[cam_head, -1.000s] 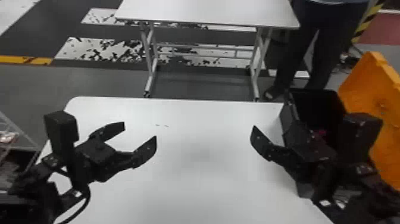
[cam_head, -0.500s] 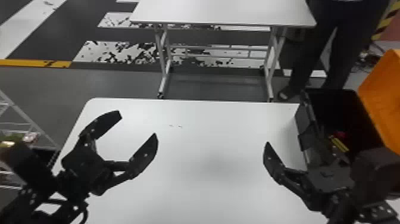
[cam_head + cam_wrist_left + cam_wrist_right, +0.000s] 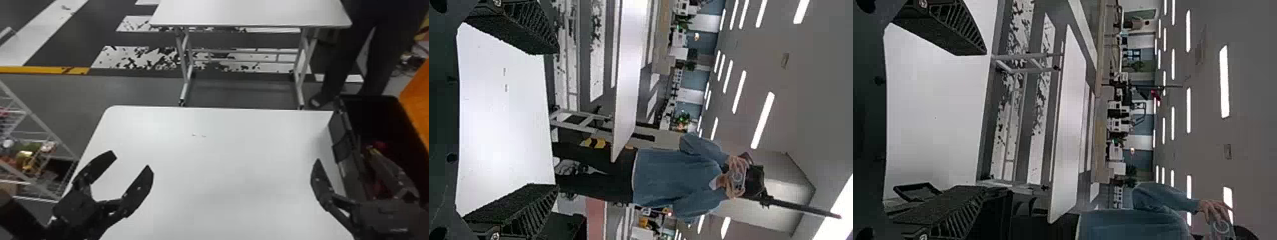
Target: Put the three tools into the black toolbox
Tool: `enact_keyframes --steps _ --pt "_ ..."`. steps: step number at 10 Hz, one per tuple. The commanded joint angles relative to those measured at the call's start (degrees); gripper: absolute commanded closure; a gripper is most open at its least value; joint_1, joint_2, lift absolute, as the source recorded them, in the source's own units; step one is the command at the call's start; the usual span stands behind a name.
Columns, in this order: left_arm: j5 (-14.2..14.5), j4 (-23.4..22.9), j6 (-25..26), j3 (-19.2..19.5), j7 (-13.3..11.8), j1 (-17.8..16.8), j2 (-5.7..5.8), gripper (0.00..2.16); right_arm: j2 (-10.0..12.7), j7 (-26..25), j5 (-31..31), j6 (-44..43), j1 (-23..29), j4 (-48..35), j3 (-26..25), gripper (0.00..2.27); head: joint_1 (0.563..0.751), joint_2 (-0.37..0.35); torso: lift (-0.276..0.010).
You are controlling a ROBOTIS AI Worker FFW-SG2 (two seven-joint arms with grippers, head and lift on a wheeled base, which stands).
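Right tool (image 3: 344,154), black toolbox (image 3: 376,111), orange lid (image 3: 418,95)

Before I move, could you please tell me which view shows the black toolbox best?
The head view, because it looks down into the open toolbox. The right wrist view shows part of it, partly hidden behind the jaws; the left wrist view shows a dark part beyond them.

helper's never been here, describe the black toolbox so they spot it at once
Start at the nearer white table. At its right edge is an open-topped black toolbox. What sets it apart from the plain white table is the bright orange lid, open along its right side.
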Motion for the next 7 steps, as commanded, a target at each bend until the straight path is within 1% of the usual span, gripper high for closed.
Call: enact_keyframes --steps 1,2,3,4,5,7 --pt "1.5 0.9 -0.1 -0.9 2.3 1.2 -0.36 0.04 0.1 -0.8 -0.1 -5.8 2.0 1.8 0.1 0.04 0.695 0.104 -0.051" --pt "1.4 1.0 0.1 -2.2 6.8 1.4 -0.27 0.04 0.1 -1.1 -0.1 -7.5 3.2 2.7 0.4 0.03 0.695 0.110 -0.051" --pt "1.0 0.6 0.8 -3.0 9.5 1.3 -0.01 0.04 0.1 -1.7 -0.2 -8.4 3.9 3.2 0.4 0.03 0.695 0.121 -0.051" --pt "0.5 -0.3 3.2 -3.6 11.5 1.4 0.17 0.04 0.1 -2.1 -0.1 -8.6 4.7 3.3 0.4 0.03 0.695 0.133 -0.051" --pt "0.3 -0.4 3.4 -3.6 11.5 2.5 0.17 0.04 0.1 -2.5 0.0 -10.2 5.9 3.6 0.5 0.03 0.695 0.131 -0.051" --pt "0.8 -0.2 2.5 -3.1 11.6 5.2 0.43 0.05 -0.3 -3.2 0.0 -13.5 8.8 4.9 0.4 0.03 0.695 0.125 -0.051"
